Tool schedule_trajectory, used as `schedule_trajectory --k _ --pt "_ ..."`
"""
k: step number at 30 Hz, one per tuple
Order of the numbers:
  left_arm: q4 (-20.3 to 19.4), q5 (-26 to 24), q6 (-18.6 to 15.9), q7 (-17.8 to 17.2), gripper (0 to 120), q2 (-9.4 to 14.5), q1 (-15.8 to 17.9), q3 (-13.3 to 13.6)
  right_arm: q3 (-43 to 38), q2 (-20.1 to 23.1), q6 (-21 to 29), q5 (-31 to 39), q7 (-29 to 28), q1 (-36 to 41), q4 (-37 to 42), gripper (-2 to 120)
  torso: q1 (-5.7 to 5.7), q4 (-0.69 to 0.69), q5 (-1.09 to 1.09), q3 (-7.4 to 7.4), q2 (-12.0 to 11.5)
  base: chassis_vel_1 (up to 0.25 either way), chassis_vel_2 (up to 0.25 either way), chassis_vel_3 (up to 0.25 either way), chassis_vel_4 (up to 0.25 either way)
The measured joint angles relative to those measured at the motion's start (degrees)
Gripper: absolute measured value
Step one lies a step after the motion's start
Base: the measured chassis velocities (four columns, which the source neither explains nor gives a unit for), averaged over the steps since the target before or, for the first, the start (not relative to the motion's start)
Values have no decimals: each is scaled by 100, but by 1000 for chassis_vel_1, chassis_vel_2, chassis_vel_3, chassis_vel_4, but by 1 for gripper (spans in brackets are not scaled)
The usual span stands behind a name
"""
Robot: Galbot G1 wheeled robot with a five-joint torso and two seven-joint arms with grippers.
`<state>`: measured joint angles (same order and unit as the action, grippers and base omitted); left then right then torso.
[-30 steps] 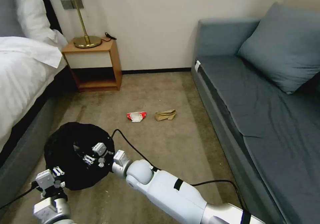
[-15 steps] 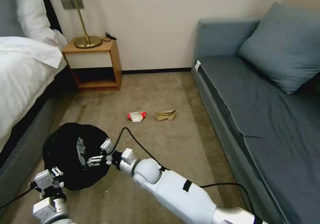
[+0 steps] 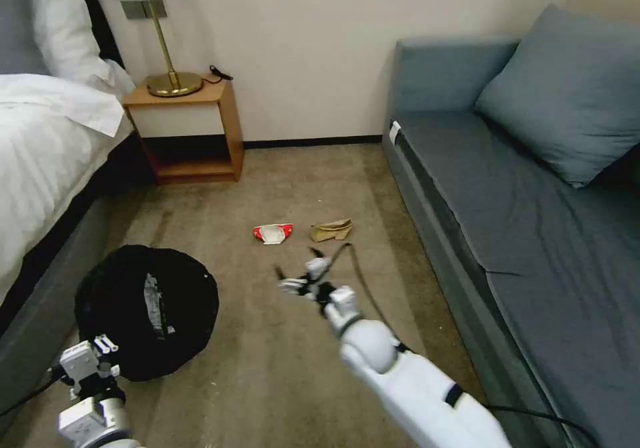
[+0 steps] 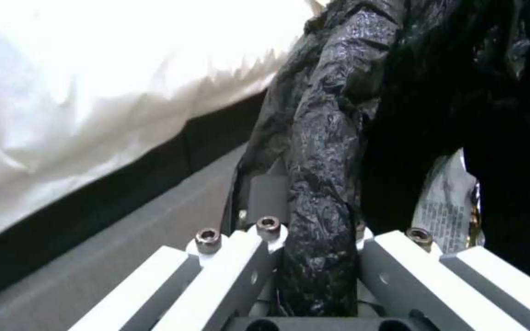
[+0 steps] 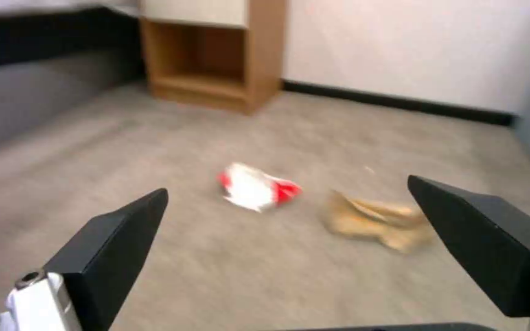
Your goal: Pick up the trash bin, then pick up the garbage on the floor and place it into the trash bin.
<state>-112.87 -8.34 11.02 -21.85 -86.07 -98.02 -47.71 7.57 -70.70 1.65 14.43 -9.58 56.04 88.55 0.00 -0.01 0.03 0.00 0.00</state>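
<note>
The trash bin (image 3: 147, 311) hangs low at the left, near the grey base of the bed (image 3: 47, 168), its black bag draped over the whole rim so none of the white shell can be seen from the head view. The left gripper (image 4: 317, 257) pinches a bunched fold of that bag at the rim, fingers (image 4: 400, 262) pressed in from both sides, and a printed wrapper (image 4: 446, 202) shows inside the bin's dark mouth. The right gripper (image 3: 301, 276) is held out over open carpet (image 3: 280, 368), its black fingers (image 5: 112, 248) spread wide with nothing between them. Just beyond it lie the red-and-white wrapper (image 3: 273, 233) and the crumpled tan paper bag (image 3: 331, 230), close together but apart, in the middle of the floor. Room to move is a carpet lane bounded by the bed on the left, the sofa (image 3: 507, 201) on the right, and the nightstand (image 3: 187, 128) and wall at the far end. The right wrist view is smeared, so the shapes of the two pieces are soft there, and the bin's depth is too dark to read.
</note>
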Motion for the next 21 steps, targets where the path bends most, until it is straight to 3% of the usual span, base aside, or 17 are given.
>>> schedule_trajectory --k 10,21 --pt "-31 151 -57 -151 3 9 -5 41 -836 147 -116 71 176 484 78 100 0 1 -1 0 0 0 0 0 0" --pt "-2 158 -83 -152 3 115 30 -2 -908 146 -400 137 486 417 -278 100 0 1 -3 0 0 0 0 0 0"
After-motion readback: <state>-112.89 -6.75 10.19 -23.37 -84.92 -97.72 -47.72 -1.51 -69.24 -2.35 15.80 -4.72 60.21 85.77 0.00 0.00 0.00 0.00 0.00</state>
